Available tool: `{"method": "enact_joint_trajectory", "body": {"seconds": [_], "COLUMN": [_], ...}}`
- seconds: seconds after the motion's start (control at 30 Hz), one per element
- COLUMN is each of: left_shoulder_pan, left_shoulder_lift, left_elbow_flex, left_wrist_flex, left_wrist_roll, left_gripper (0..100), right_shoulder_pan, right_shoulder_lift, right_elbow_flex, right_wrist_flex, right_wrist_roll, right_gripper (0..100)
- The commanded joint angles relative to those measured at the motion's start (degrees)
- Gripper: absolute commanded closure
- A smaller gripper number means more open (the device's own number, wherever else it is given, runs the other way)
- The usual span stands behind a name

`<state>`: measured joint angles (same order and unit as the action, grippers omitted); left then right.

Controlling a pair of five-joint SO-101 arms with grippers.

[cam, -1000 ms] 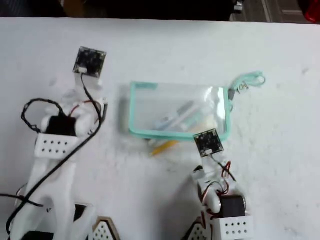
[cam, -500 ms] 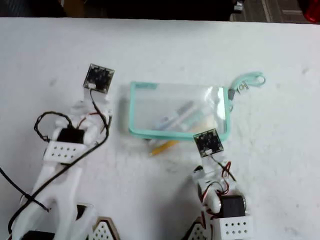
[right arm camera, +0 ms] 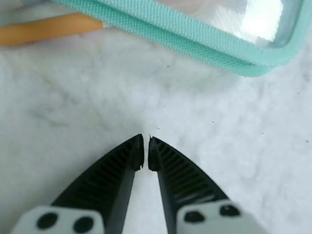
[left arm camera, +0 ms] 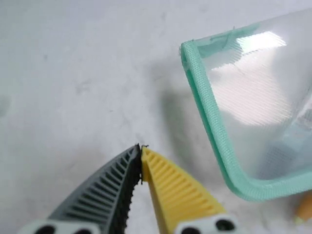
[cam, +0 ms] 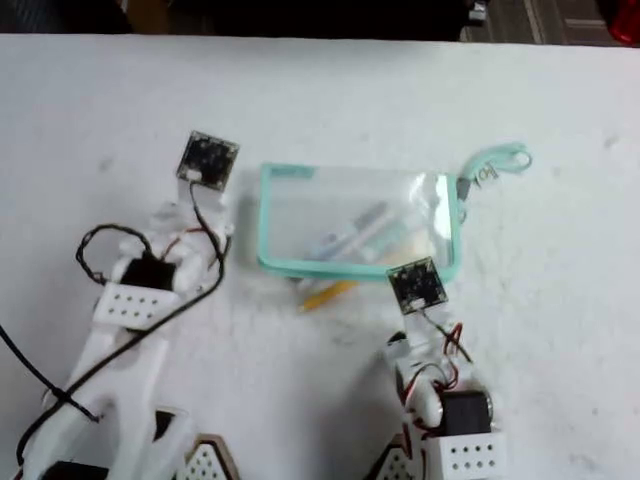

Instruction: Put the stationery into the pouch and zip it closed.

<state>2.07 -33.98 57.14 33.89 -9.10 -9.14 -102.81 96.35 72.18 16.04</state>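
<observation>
A clear pouch [cam: 355, 225] with a mint-green border lies flat mid-table, with pens visible inside it [cam: 350, 240]. Its green pull loop [cam: 497, 162] trails off the far right corner. A yellow pencil [cam: 328, 293] pokes out from under the pouch's near edge; its orange shaft [right arm camera: 48, 27] shows in the right wrist view. My left gripper [left arm camera: 141, 148] is shut, empty, over bare table just left of the pouch's corner [left arm camera: 187, 48]. My right gripper [right arm camera: 145, 141] is shut, empty, just in front of the pouch's near border [right arm camera: 195, 34].
The white table [cam: 320, 90] stretches wide behind and to the right of the pouch. Both arms [cam: 130, 300] [cam: 440, 400] rise from the near edge, with black cables looping over the left one.
The left arm has moved right and slightly toward the pouch's left edge. The right arm, pouch and pencil have stayed put.
</observation>
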Motion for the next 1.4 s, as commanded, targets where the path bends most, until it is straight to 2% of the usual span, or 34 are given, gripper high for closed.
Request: {"method": "enact_joint_trajectory", "body": {"seconds": [0.0,0.37,0.47,0.67,0.87,1.2,1.37], "left_shoulder_pan": [1.0,1.0,1.0,1.0,1.0,1.0,1.0], "left_shoulder_lift": [0.1,-0.3,-0.3,-0.3,0.0,-0.3,-0.3], "left_elbow_flex": [-0.4,-0.4,-0.4,-0.4,-0.4,-0.4,-0.4], "left_wrist_flex": [-1.4,-1.4,-1.4,-1.3,-1.3,-1.4,-1.4], "left_wrist_roll": [-0.6,-0.3,-0.3,-0.3,-0.3,-0.4,-0.4], "left_gripper": [98,98,98,98,98,98,98], "right_shoulder_pan": [-0.3,-0.4,0.0,-0.3,-0.1,1.9,8.2], "right_shoulder_lift": [-0.1,-0.1,-0.1,0.0,-0.1,-0.2,-0.2], "right_elbow_flex": [0.5,0.5,0.5,0.5,0.5,0.4,0.4], "right_wrist_flex": [0.4,-0.2,-6.8,-26.8,-38.2,-40.1,-41.8], "right_wrist_roll": [0.4,0.4,0.1,0.4,0.5,0.5,0.5], "right_gripper": [98.1,98.1,98.1,98.1,98.0,97.8,86.5]}}
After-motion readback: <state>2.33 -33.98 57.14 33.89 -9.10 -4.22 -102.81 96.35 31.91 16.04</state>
